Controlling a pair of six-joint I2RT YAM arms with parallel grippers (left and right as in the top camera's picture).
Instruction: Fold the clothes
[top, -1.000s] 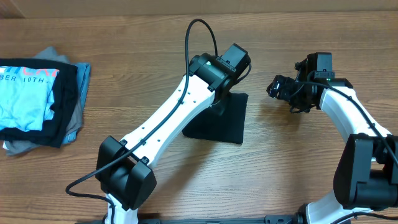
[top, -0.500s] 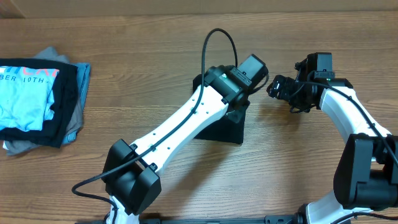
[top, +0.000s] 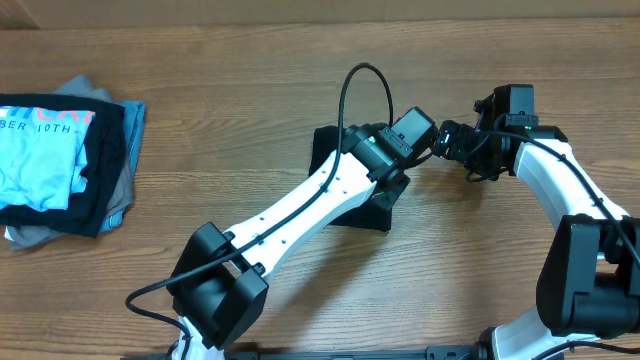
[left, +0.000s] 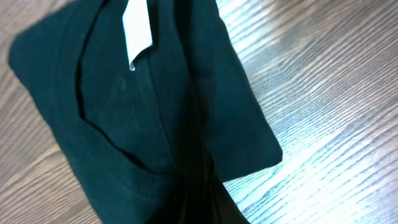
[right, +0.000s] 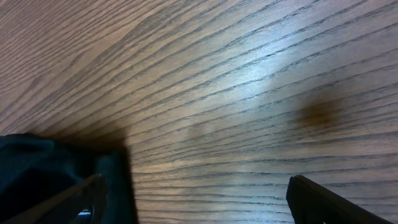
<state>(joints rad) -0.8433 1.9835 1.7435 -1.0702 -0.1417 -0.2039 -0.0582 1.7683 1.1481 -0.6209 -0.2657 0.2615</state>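
A folded black T-shirt (top: 328, 148) lies at the table's middle, largely under my left arm. In the left wrist view the shirt (left: 143, 112) shows its neckline and a small white tag (left: 137, 28). Its fabric bunches into a ridge that runs down into my left gripper (left: 199, 208), which is shut on it. My right gripper (top: 450, 140) hovers just right of the shirt, low over bare wood. It is open (right: 205, 205), with nothing between its fingers. A corner of the black cloth (right: 37, 168) shows beside its left finger.
A pile of clothes sits at the far left edge: a light blue T-shirt (top: 40, 150) with white lettering on top, a black garment (top: 105, 185) beneath, and a grey one (top: 25, 235) at the bottom. Bare wooden tabletop (top: 220, 100) surrounds the arms.
My left arm has swung to the right across the black shirt, dragging the pinched fabric with it toward the right gripper. The right arm has stayed where it was.
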